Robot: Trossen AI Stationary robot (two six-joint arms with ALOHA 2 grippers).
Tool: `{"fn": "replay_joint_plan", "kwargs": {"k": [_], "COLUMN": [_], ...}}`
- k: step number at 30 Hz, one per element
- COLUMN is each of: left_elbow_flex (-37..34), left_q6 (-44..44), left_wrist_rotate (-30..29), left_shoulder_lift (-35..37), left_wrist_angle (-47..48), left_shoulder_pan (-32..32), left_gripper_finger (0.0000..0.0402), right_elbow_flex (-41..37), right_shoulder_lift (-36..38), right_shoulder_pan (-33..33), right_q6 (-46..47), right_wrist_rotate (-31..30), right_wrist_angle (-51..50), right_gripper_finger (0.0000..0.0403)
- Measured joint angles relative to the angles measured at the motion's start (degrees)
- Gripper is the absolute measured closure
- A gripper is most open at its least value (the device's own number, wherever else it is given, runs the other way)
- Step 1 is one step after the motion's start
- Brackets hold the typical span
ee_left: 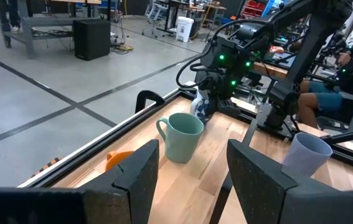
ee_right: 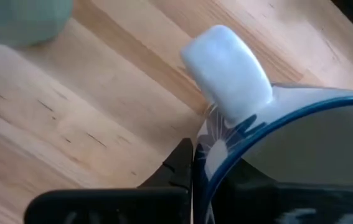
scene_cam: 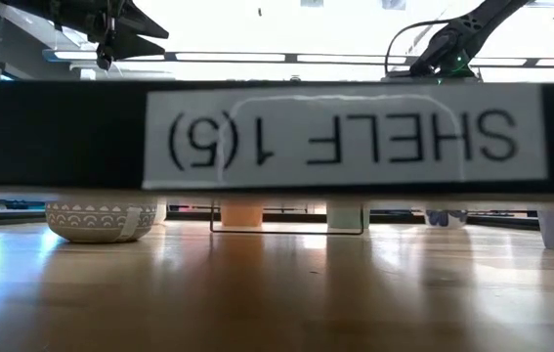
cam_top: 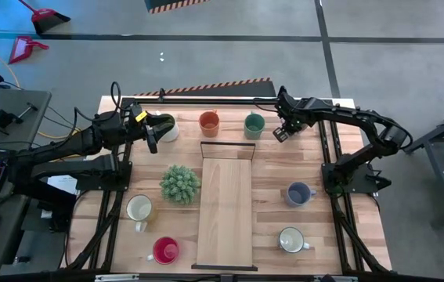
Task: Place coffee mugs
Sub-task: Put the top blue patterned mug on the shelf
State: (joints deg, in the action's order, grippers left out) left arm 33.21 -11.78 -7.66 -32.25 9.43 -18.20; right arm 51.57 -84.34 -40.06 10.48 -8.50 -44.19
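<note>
At the far right corner, your right gripper [cam_top: 282,131] is pinching the patterned mug's [ee_right: 276,143] rim; thin grip, it risks tipping into the teal mug [cam_top: 254,124] nearby. Left gripper [cam_top: 153,131] is hanging wide, empty.

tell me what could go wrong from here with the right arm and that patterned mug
1. The right gripper is shut on the patterned mug at its rim only, beside the handle; a thin hold like that could let the mug tilt or slip when lifted.
2. The teal mug stands close by, so a swing toward it might knock it.
3. The left gripper hangs open near the white mug, with the orange mug next along; both arms could crowd that back row.
</note>
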Motion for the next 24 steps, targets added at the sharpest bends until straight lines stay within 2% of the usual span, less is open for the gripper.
{"fn": "replay_joint_plan", "kwargs": {"k": [6,16,24], "left_elbow_flex": [0.0,0.0,0.0], "left_q6": [0.1,1.6,4.3], "left_wrist_rotate": [-0.5,-0.6,-0.6], "left_shoulder_lift": [0.0,0.0,0.0], "left_wrist_angle": [0.6,3.5,3.7], "left_shoulder_pan": [0.0,0.0,0.0], "left_gripper_finger": [0.0222,0.0222,0.0222], "right_elbow_flex": [1.7,15.5,27.9], "right_shoulder_lift": [4.2,16.4,15.7], "right_shoulder_pan": [1.7,7.1,15.9], "right_q6": [1.4,7.2,9.0], "right_wrist_rotate": [0.8,0.0,0.4], "right_wrist_angle": [-2.5,-2.9,-1.0], "right_gripper_finger": [0.04,0.0402,0.0402]}}
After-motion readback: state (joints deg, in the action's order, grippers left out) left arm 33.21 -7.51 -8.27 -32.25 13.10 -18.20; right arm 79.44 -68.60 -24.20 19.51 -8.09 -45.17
